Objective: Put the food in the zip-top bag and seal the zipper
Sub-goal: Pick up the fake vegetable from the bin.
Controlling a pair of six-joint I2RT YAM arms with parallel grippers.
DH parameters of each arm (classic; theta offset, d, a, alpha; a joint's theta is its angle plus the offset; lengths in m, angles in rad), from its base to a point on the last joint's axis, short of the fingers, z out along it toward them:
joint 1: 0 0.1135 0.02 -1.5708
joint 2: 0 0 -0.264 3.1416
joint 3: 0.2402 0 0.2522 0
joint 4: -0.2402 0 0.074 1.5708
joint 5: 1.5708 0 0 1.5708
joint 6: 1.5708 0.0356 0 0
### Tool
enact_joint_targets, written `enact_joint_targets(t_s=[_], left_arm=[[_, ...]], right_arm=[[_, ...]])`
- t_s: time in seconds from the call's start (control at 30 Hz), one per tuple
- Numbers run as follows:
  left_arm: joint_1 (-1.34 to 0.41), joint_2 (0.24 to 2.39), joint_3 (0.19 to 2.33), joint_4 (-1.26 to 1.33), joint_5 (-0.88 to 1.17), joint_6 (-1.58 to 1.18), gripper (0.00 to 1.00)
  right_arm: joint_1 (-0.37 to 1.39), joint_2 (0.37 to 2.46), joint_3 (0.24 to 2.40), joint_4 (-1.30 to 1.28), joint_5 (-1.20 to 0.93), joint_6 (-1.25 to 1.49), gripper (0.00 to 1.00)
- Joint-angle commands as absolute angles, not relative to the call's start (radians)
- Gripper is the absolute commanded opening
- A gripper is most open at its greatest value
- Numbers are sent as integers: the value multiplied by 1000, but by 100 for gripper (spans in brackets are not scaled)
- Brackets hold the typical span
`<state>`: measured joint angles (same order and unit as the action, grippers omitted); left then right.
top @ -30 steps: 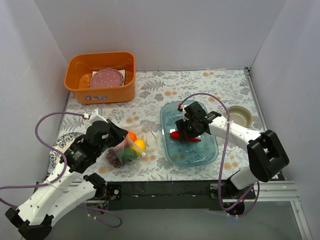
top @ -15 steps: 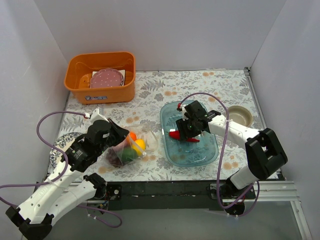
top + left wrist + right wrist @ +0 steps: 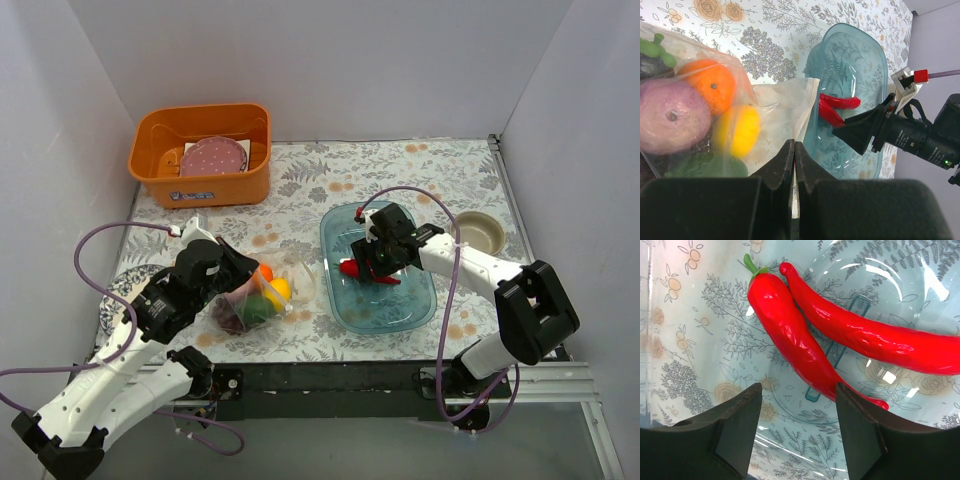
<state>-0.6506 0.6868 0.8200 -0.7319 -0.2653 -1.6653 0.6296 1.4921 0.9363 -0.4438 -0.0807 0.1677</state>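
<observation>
The clear zip-top bag [image 3: 262, 300] lies left of the blue tray, its mouth [image 3: 786, 105] open toward the tray. Through the plastic I see an orange [image 3: 710, 86], a yellow lemon [image 3: 739, 131], a purple fruit [image 3: 671, 114] and green pieces [image 3: 651, 47]. My left gripper [image 3: 240, 280] is shut [image 3: 794, 146] on the bag's near edge. Two long red chilies [image 3: 790, 335] [image 3: 865, 337] lie in the translucent blue tray [image 3: 410, 310]. My right gripper [image 3: 377, 262] hovers open [image 3: 799, 390] just above them, its jaws on either side of one chili's tail, touching nothing.
An orange bin [image 3: 200, 180] with the pink dotted plate [image 3: 212, 157] stands at the back left. A small beige bowl [image 3: 480, 232] sits right of the tray. A patterned plate [image 3: 112, 300] lies under my left arm. White walls close in the sides.
My right gripper is still over the chilies and stays open. The left gripper and the bag have barely moved.
</observation>
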Motion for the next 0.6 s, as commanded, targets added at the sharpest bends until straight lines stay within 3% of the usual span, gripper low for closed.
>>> enact_joint_targets(t_s=[0.0, 0.27, 0.57], left_arm=[[-653, 689, 847, -715, -256, -1666, 0], [-653, 680, 850, -723, -267, -1660, 0], [-653, 673, 845, -724, -265, -1663, 1]], right_arm=[[632, 1503, 930, -436, -35, 146, 68], [632, 1393, 902, -371, -5, 170, 70], [627, 1431, 911, -394, 34, 141, 71]])
